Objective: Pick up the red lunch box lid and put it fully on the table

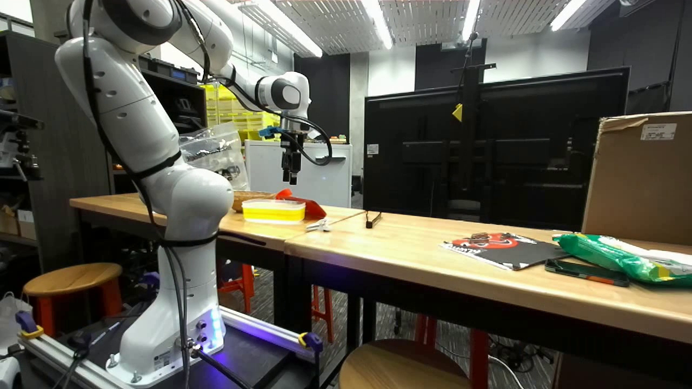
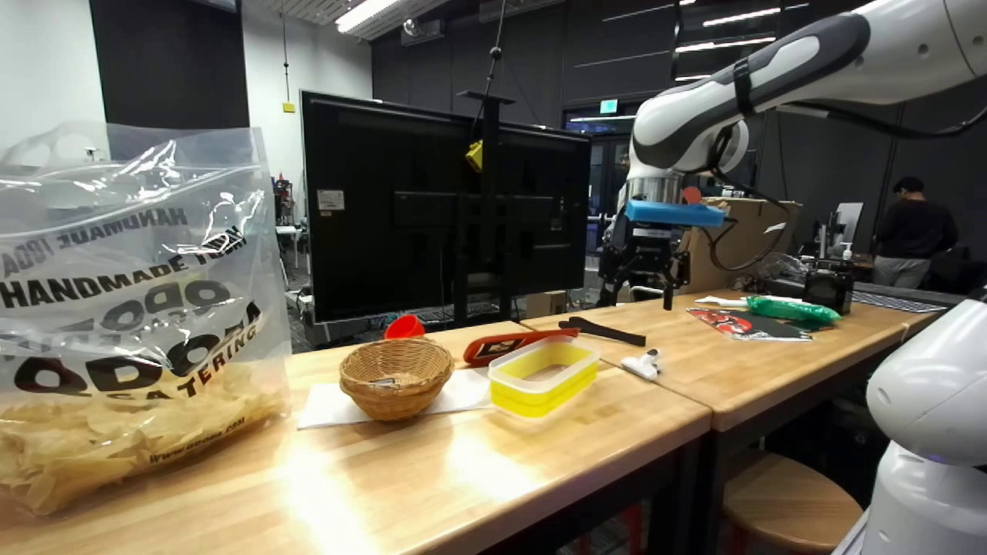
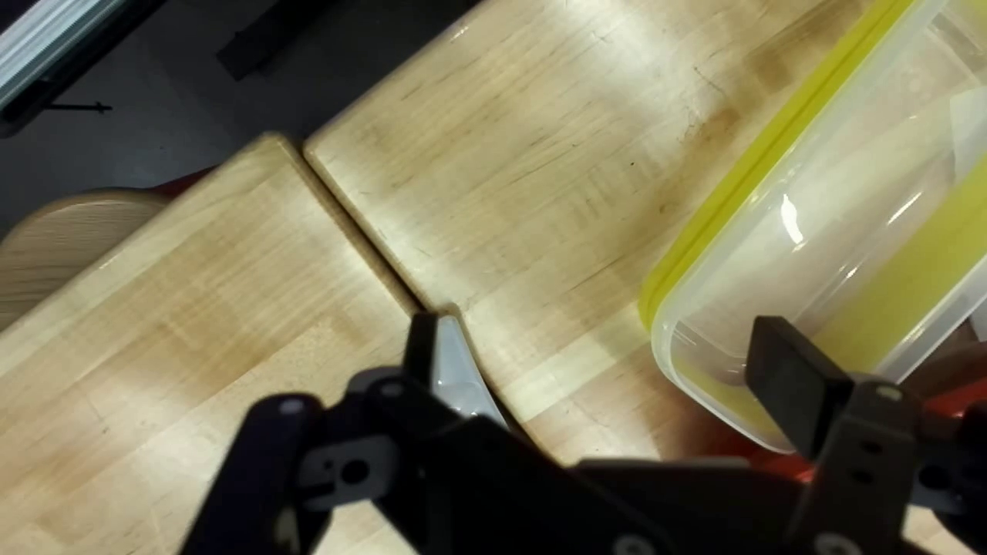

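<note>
The red lunch box lid point(image 1: 313, 209) appears as a flat red piece just behind the clear-and-yellow box point(image 1: 274, 211). It looks tilted, and in an exterior view the lid point(image 2: 540, 337) shows a dark mark and is partly hidden by the box point(image 2: 544, 378). In the wrist view only bits of the red lid point(image 3: 956, 398) show past the box and finger. What props it up cannot be told. My gripper point(image 1: 292, 179) is open and empty, well above the wooden table point(image 1: 432, 246). In the wrist view the gripper point(image 3: 605, 362) has its fingers spread wide.
A white clip point(image 2: 642, 365) lies at the seam between the two tables, near a black bar point(image 2: 605, 330). A wicker basket point(image 2: 397, 378), red cup point(image 2: 405, 327) and chip bag point(image 2: 139, 324) stand beyond the box. A magazine point(image 1: 508, 251), phone point(image 1: 586, 272) and green bag point(image 1: 600, 251) lie farther along.
</note>
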{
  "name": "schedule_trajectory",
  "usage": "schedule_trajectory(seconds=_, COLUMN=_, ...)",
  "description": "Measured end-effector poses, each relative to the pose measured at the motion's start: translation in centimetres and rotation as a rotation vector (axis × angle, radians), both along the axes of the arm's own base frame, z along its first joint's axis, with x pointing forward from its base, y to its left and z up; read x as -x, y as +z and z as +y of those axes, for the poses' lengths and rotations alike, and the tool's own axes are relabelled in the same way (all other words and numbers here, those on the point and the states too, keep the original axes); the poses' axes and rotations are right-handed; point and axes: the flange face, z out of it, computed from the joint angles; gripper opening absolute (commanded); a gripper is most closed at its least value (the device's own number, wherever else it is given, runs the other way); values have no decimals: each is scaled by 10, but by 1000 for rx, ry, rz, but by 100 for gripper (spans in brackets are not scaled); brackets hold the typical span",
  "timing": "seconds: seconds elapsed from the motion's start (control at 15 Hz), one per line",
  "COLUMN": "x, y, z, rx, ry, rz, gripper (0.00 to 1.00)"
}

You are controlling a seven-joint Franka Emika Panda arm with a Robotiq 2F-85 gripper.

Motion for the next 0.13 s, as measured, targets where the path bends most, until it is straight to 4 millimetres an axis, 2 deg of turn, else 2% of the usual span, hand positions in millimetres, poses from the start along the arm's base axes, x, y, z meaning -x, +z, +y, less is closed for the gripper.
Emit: schedule_trajectory(seconds=0.13, x=0, y=0, z=0, rx=0, ry=0, rz=0, gripper=100)
